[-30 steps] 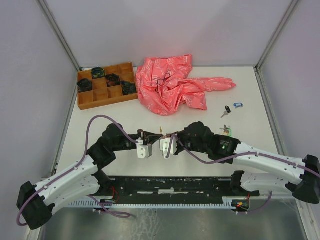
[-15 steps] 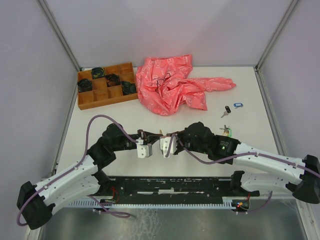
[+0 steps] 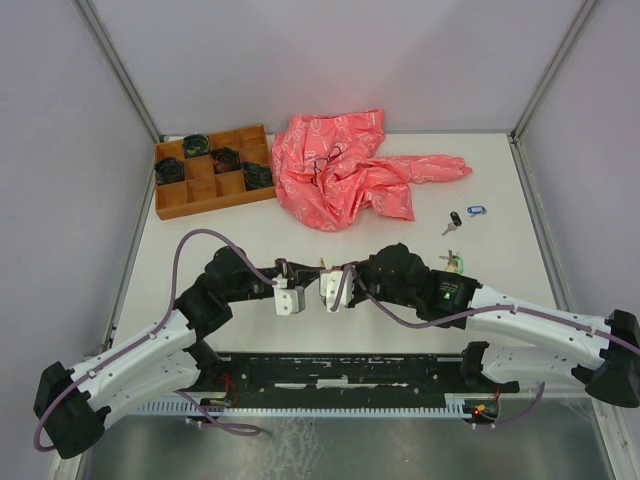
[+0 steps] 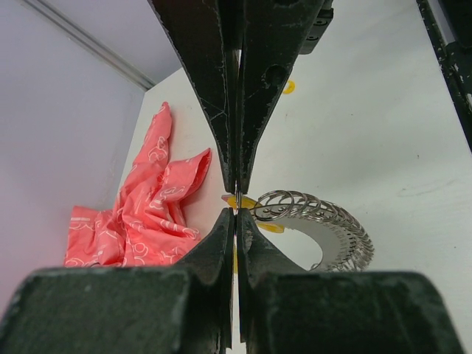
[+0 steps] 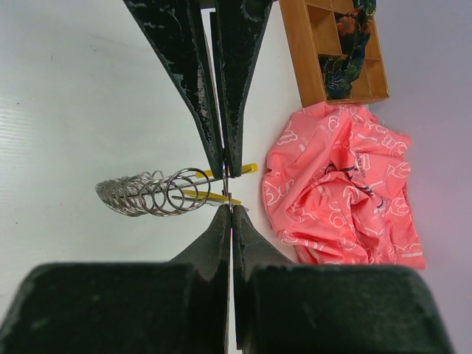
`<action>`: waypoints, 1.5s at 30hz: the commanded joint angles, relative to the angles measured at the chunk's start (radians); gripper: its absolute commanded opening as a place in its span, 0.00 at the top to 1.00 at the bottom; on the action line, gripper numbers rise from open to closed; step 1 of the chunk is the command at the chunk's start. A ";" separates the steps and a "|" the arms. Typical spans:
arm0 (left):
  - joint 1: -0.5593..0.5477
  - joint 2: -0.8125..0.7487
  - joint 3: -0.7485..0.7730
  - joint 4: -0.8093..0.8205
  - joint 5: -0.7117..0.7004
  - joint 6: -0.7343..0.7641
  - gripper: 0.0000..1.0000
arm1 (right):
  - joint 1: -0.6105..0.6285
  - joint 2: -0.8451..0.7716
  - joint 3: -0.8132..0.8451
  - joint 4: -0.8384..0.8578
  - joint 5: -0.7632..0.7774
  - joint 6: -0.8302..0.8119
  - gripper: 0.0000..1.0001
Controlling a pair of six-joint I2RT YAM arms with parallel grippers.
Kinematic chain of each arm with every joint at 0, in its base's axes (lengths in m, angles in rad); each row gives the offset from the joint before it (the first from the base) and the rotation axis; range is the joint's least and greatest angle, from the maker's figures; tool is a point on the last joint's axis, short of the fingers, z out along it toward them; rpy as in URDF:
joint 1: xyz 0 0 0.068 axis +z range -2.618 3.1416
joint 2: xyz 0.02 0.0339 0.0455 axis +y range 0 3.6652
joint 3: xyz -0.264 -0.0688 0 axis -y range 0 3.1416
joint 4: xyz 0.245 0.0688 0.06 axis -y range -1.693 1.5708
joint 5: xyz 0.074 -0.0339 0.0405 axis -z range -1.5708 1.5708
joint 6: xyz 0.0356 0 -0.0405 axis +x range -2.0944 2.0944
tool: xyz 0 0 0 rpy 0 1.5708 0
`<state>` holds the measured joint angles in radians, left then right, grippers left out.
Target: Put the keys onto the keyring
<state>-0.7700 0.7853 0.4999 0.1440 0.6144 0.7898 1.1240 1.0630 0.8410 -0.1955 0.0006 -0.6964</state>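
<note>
The keyring is a silvery wire coil (image 4: 318,220) with a yellow plastic segment (image 4: 249,202). In the top view it hangs between my two grippers (image 3: 320,268) at the table's near middle. My left gripper (image 4: 237,203) is shut on it at the yellow end. My right gripper (image 5: 230,193) is shut on a thin wire turn beside the coil (image 5: 151,193) and yellow bars (image 5: 243,169). Both grippers meet tip to tip, the left (image 3: 303,276) and the right (image 3: 333,273). A black-tagged key (image 3: 455,219), a blue-tagged key (image 3: 476,210) and a green-tagged key (image 3: 456,261) lie at the right.
A crumpled red cloth (image 3: 345,170) lies at the back middle. A wooden compartment tray (image 3: 215,207) with dark coiled bundles (image 3: 226,158) stands at the back left. Frame posts rise at both back corners.
The yellow piece between the grippers stood up higher a second ago and now sits lower. Both arms have barely moved.
</note>
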 commanded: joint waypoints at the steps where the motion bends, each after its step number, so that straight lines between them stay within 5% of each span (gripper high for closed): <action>1: -0.003 -0.005 0.001 0.084 -0.014 -0.055 0.97 | 0.004 -0.020 0.017 0.030 0.003 0.032 0.99; 45: -0.003 0.010 0.005 0.091 -0.002 -0.072 0.97 | 0.004 -0.013 0.034 0.071 0.035 0.105 0.99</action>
<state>-0.7700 0.7944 0.4999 0.1673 0.5858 0.7456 1.1240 1.0630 0.8410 -0.1864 0.0345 -0.6136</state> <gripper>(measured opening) 0.043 0.013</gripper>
